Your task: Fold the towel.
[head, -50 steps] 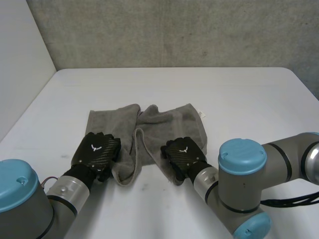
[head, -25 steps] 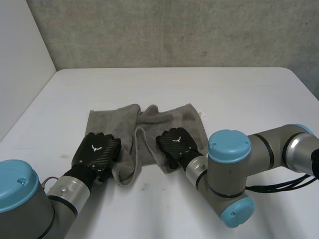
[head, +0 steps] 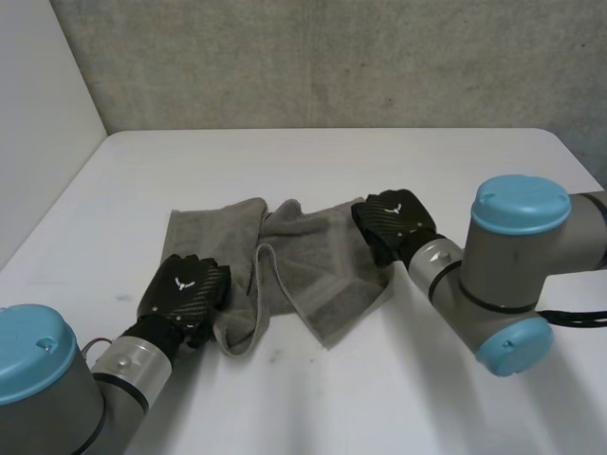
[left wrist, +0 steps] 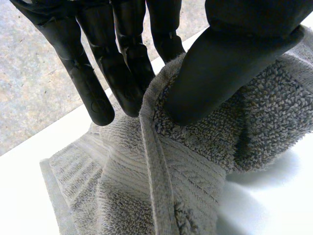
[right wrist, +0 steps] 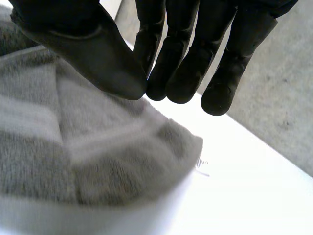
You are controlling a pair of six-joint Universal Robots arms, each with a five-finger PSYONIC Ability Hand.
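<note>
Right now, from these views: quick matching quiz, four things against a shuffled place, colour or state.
Things:
1. left hand
2. right hand
3. towel
4. table

Descriptions:
A. white
B. at the towel's far right corner
C. grey, rumpled
D. pinching the towel's near left part

Pairs: 1-D, 2-B, 3-C, 4-A

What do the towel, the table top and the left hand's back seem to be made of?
Towel: grey terry cloth, likely cotton; looped pile and a flat woven band show in the left wrist view.
Table: smooth white matte board, perhaps laminate; no grain visible.
Left hand: black shell with a woven, carbon-fibre-like pattern, slightly glossy.
</note>
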